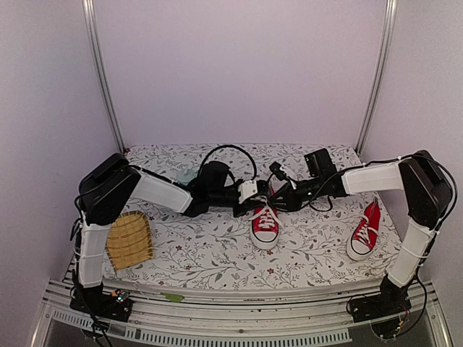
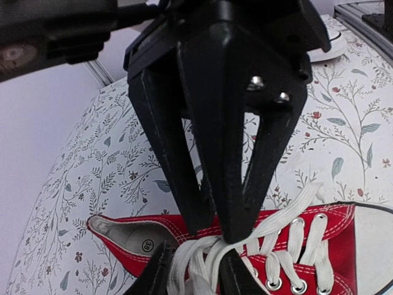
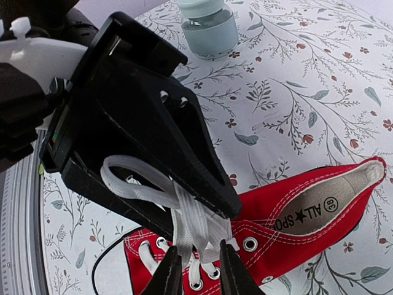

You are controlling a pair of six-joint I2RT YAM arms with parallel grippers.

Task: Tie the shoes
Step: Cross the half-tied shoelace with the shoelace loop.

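**Both pincers at the laces over the mid shoe**

Nearest, at the L side, a tray (image 1: 130,240) of woven straw-coloured slats, roughly fan-shaped, is lying flat on the cloth (image 1: 202,253). The cloth is white fabric w/ a fine leaf-and-berry print.

On the R, the side shoe (image 1: 364,231) is sitting alone, well apart from both grippers, w/ its toe angled toward the near left. It is red canvas w/ a white rubber cap and sole.

At centre, the mid shoe (image 1: 265,225) is pointing its rounded white toe cap at the near edge. It is showing red canvas w/ white stitching, metal eyelets and a beige insole w/ printed lettering. Its flat white laces (image 3: 190,227) are rising from the upper eyelets to where the two arms are meeting tip to tip.

The L gripper (image 2: 195,276), w/ matt black wedge-shaped fingers, is pinching a bunch of laces. In the R wrist view a loop is bulging out beside its fingers.

The R gripper (image 3: 198,278) is facing it. Its fingers are standing a bit apart, w/ strands running between them but not visibly squeezed.

Further back, L of the arms, a small pale-green bottle (image 3: 209,24), cylindrical w/ a cap, is standing upright on the cloth.
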